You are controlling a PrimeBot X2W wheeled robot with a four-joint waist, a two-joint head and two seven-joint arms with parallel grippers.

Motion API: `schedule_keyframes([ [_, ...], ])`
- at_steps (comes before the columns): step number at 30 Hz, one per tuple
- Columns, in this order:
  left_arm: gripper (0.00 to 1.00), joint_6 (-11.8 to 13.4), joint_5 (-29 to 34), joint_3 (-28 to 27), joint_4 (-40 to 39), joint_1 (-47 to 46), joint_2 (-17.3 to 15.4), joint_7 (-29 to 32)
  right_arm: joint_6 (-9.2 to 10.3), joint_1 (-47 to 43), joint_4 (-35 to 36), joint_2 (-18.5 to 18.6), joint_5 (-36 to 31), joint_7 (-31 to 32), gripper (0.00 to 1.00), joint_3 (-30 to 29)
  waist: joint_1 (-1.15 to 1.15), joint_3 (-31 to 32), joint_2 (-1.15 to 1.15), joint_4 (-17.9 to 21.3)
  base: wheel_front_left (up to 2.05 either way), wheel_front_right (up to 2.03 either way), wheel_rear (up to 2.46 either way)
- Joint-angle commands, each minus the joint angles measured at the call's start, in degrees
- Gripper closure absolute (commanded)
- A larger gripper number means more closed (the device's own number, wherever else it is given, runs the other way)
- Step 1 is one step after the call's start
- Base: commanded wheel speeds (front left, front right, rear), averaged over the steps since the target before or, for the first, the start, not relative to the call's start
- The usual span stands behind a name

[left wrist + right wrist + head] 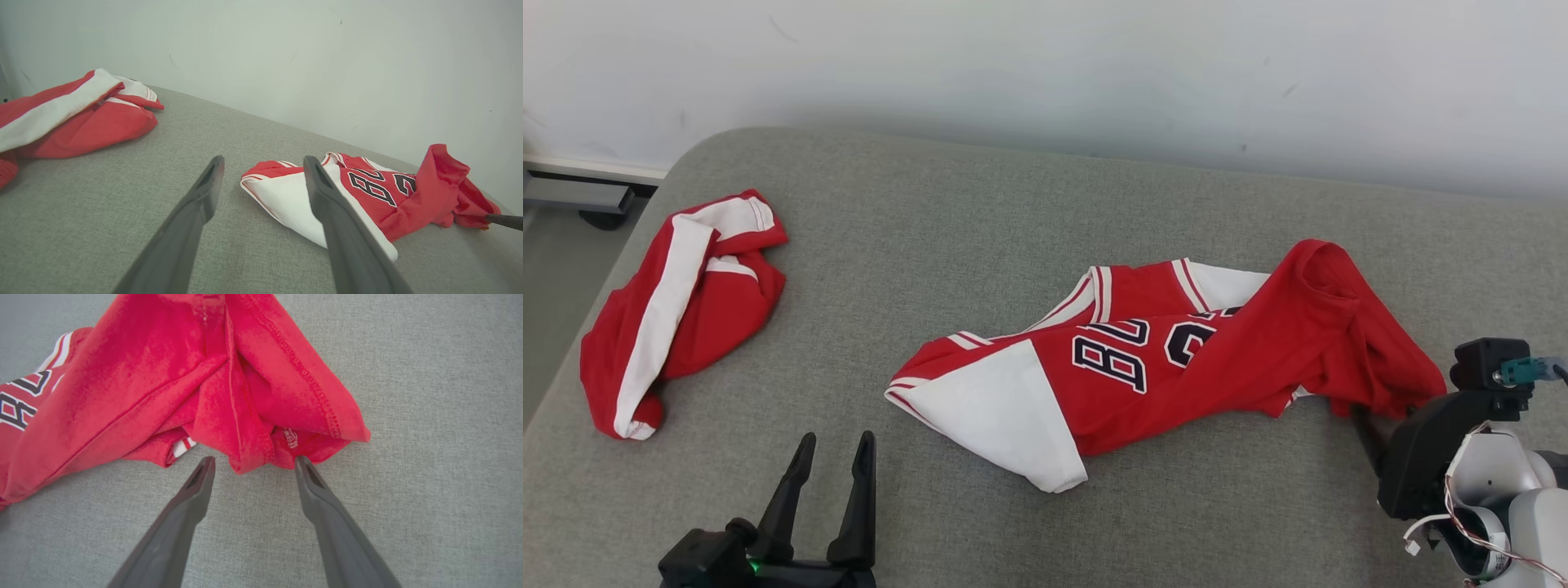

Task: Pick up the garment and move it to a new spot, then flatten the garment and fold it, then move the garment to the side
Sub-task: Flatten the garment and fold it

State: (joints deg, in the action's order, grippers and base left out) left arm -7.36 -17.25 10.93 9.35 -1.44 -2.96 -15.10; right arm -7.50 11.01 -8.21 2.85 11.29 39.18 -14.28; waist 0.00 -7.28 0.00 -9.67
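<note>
The right gripper [254,462] stands spread wide, its dark tips either side of the bunched, stitched hem of the crumpled red-and-white basketball jersey [171,375] with dark lettering, not clamped on it. The right wrist view shows this, while in the head view that red bunch hides the fingertips. The left gripper [837,443] is parted too, holding nothing, near the jersey's white panel. The jersey lies right of centre on the grey woven cushion [980,204]. A second red-and-white garment [678,310] lies crumpled well apart at the cushion's left end. Behind is a scuffed white wall [1045,65].
</note>
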Motion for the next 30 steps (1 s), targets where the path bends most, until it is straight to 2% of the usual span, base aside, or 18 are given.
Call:
schedule_keyframes([
  [1, 0.00, -0.15, -0.46, -0.05, 0.00, -0.48, -0.17, -0.10, 0.02, 0.21, -0.32, 0.11, -1.46, -0.53, 0.08, -0.67, 0.00, -0.20, 0.00, -0.21, 0.00, 0.00, 0.00],
  [2, 0.00, -0.14, -0.40, -0.05, 0.01, -0.48, -0.18, -0.10, 0.02, 0.14, -0.46, 0.09, -1.73, -0.72, 0.20, -0.87, 0.00, -0.24, 0.00, -0.27, 0.00, 0.00, 0.00],
  [4, 0.00, -0.10, -0.35, -0.09, -0.02, -0.38, -0.16, -0.10, 0.02, -0.10, -0.67, 0.11, -2.47, -0.97, 0.33, -1.39, 0.00, -0.29, 0.00, -0.31, 0.00, 0.00, 0.00],
  [6, 0.00, -0.10, -0.36, -0.16, -0.13, -0.23, -0.15, -0.10, 0.02, -0.21, -0.94, 0.11, -3.04, -1.33, 0.33, -1.72, 0.00, -0.35, 0.00, -0.26, 0.00, 0.00, 0.00],
  [8, 0.00, -0.11, -0.33, -0.24, -0.16, -0.09, -0.15, -0.10, 0.02, -0.18, -1.37, 0.10, -3.20, -1.58, 0.38, -1.76, 0.00, -0.40, 0.00, -0.14, 0.00, 0.00, 0.00],
  [11, 0.00, -0.11, -0.26, -0.13, 0.01, -0.10, -0.14, -0.10, 0.02, -0.06, -2.04, 0.11, -3.26, -2.05, 0.56, -1.68, 0.00, -0.38, 0.00, 0.04, 0.00, 0.00, 0.00],
  [12, 0.00, -0.11, -0.25, -0.10, 0.05, -0.10, -0.15, -0.10, 0.02, -0.01, -2.21, 0.11, -3.27, -2.17, 0.56, -1.69, 0.00, -0.36, 0.00, 0.11, 0.00, 0.00, 0.00],
  [15, 0.00, -0.12, -0.18, 0.02, 0.06, -0.02, -0.14, -0.10, 0.02, 0.23, -2.88, 0.10, -3.38, -2.95, 0.53, -1.89, 0.00, -0.38, 0.00, 0.22, 0.00, 0.00, 0.00],
  [16, 0.00, -0.12, -0.17, 0.07, 0.07, -0.01, -0.14, -0.10, 0.02, 0.42, -3.02, 0.10, -3.05, -3.19, 0.47, -1.78, 0.00, -0.38, 0.00, 0.23, 0.00, 0.00, 0.00],
  [17, 0.00, -0.12, -0.17, 0.11, 0.08, -0.02, -0.14, -0.10, 0.02, 0.61, -3.21, 0.10, -2.83, -3.47, 0.35, -1.70, 0.00, -0.38, 0.00, 0.24, 0.00, 0.00, 0.00],
  [20, 0.00, -0.11, -0.16, 0.23, 0.16, -0.07, -0.13, -0.10, 0.02, 1.18, -3.87, 0.10, -2.40, -4.14, 0.19, -1.16, 0.00, -0.39, 0.00, 0.20, 0.00, 0.00, 0.00],
  [23, 0.00, -0.12, -0.25, 0.43, 0.28, -0.24, -0.13, -0.10, 0.02, 1.49, -4.57, 0.10, -2.14, -4.66, 0.16, -0.55, 0.00, -0.38, 0.00, 0.07, 0.00, 0.00, 0.00],
  [24, 0.00, -0.12, -0.28, 0.47, 0.35, -0.32, -0.13, -0.10, 0.02, 1.56, -4.85, 0.11, -2.11, -4.84, 0.20, -0.41, 0.00, -0.38, 0.00, 0.01, 0.00, 0.00, 0.00],
  [25, 0.00, -0.12, -0.32, 0.52, 0.39, -0.40, -0.14, -0.10, 0.02, 1.66, -5.10, 0.11, -2.13, -4.95, 0.33, -0.32, 0.00, -0.39, 0.00, -0.05, 0.00, 0.00, 0.00],
  [26, 0.00, -0.12, -0.37, 0.54, 0.46, -0.49, -0.14, -0.10, 0.02, 1.85, -5.30, 0.10, -2.42, -5.06, 0.52, -0.27, 0.00, -0.42, 0.00, -0.12, 0.00, 0.00, 0.00],
  [27, 0.00, -0.12, -0.42, 0.54, 0.49, -0.57, -0.14, -0.10, 0.02, 2.06, -5.44, 0.11, -2.82, -5.16, 0.58, -0.31, 0.00, -0.45, 0.00, -0.19, 0.00, 0.00, 0.00],
  [29, 0.00, -0.12, -0.50, 0.47, 0.51, -0.70, -0.13, -0.10, 0.02, 2.23, -5.58, 0.11, -3.73, -5.47, 0.96, -0.52, 0.00, -0.54, 0.00, -0.31, 0.00, 0.00, 0.00],
  [30, 0.00, -0.12, -0.51, 0.38, 0.51, -0.70, -0.13, -0.10, 0.02, 2.26, -5.62, 0.11, -4.18, -5.52, 1.00, -0.63, 0.00, -0.56, 0.00, -0.34, 0.00, 0.00, 0.00],
])
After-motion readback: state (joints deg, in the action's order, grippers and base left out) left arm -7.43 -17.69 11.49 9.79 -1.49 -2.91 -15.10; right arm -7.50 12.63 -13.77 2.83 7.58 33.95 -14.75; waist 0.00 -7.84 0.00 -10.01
